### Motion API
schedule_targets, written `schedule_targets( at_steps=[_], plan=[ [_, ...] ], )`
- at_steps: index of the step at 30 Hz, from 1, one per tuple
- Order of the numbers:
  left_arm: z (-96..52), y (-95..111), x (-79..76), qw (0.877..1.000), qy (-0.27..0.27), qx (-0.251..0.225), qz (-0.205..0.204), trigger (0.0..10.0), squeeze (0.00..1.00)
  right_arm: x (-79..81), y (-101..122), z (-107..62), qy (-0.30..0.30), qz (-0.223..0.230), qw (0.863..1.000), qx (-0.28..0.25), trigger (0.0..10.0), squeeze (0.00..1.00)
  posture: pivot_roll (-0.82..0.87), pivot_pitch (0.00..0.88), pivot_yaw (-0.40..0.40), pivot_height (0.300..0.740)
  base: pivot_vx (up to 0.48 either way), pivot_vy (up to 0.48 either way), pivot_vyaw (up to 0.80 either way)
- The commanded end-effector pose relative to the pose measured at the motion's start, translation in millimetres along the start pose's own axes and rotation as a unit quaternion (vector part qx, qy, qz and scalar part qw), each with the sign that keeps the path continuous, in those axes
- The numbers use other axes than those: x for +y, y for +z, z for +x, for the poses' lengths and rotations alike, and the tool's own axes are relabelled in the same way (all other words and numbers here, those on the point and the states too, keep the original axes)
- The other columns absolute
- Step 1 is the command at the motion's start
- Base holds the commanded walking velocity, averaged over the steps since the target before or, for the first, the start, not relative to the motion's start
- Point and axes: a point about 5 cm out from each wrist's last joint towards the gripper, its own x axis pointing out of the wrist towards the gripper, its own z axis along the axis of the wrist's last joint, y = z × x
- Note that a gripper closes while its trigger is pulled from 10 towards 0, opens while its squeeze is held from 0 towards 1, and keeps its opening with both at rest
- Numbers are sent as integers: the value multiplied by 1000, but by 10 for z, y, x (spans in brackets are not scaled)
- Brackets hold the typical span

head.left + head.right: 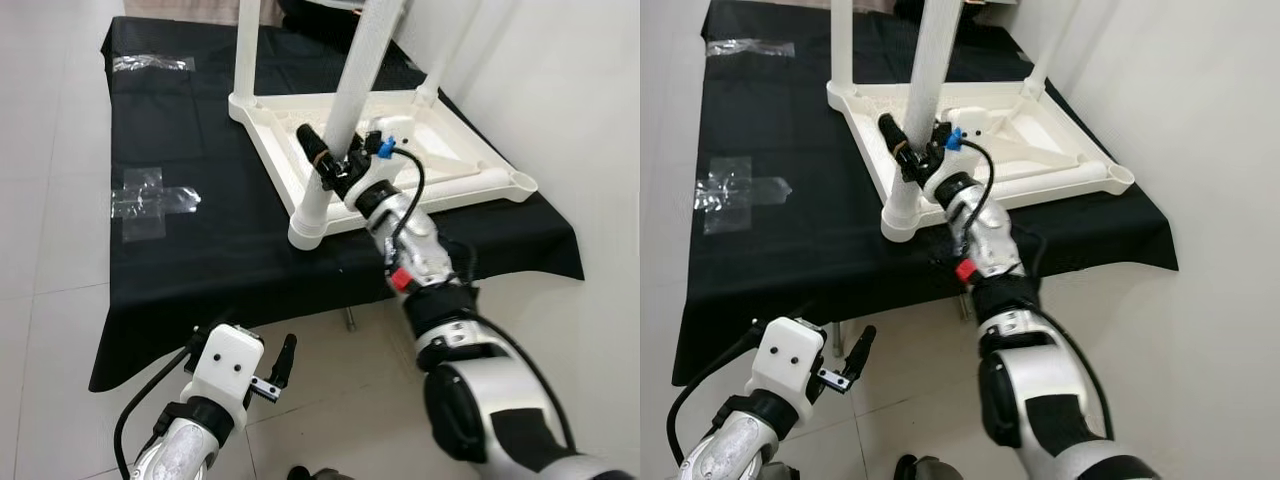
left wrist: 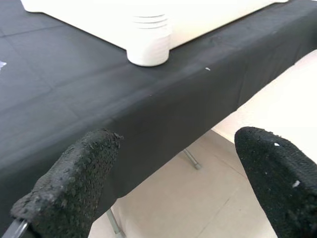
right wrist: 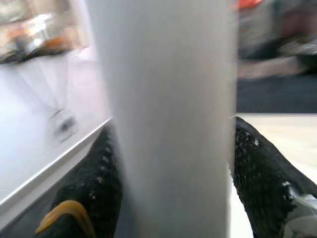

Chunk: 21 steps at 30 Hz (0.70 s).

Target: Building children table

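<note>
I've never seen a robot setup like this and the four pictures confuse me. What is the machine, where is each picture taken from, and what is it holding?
This is a humanoid robot with two silver arms. The two wide pictures come from its head, looking down. The close-ups come from cameras on each wrist. On a black cloth lies an upturned white children's table, legs pointing up. The right gripper is closed on the nearest table leg, which stands in its corner socket. The left gripper hangs open below the cloth's edge, holding nothing. Clear tape sticks to the cloth.

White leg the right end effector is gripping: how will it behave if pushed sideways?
Probably stiff: the white leg looks like a straight plastic tube. Smooth surface, so the right end effector may slip. Its corner socket overhangs the upturned tabletop edge, so the assembly could slide on the black cloth.
</note>
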Motion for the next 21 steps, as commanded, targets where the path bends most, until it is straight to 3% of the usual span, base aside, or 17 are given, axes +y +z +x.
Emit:
schedule_targets(
  at_steps=[1,2,3,4,6,7,8,10,13,17,21],
  plan=[
    [-7,-36,-36,1000,-8,7,-9,10000,0,-2,-15,-4,12,12,1000,6,10000,0,154,148,-207,740,0,0,0],
    [-4,-36,-32,1000,-7,7,-8,10000,0,-15,11,-11,51,11,998,21,10000,0,157,151,-210,740,0,0,0],
    [-2,-32,-30,1000,-7,7,-7,10000,0,57,32,29,127,15,991,48,10000,0,162,161,-209,740,0,0,0],
    [-2,-32,-30,1000,-7,7,-7,10000,0,57,32,29,127,15,991,48,10000,0,162,161,-209,740,0,0,0],
    [0,-28,-29,1000,-8,7,-7,10000,0,180,48,65,239,22,967,86,10000,0,170,164,-215,740,0,0,0],
    [0,-28,-29,1000,-8,7,-7,10000,0,180,48,65,239,22,967,86,10000,0,170,164,-215,740,0,0,0],
    [-1,-24,-32,1000,-8,7,-7,10000,0,238,41,87,273,20,956,102,10000,0,174,168,-220,740,0,0,0],
    [-5,-19,-37,1000,-7,7,-7,10000,0,305,33,132,293,12,949,115,10000,0,179,169,-222,740,0,0,0],
    [-6,-17,-38,1000,-7,7,-7,10000,0,326,35,155,294,9,949,115,10000,0,179,169,-222,740,0,0,0],
    [-12,-13,-38,1000,-5,7,-8,10000,0,491,56,270,319,2,942,106,10000,0,181,179,-227,740,0,0,0],
    [-13,-13,-40,1000,-5,7,-8,10000,0,540,68,328,310,-5,945,100,10000,0,182,181,-228,740,0,0,0]
  ],
)
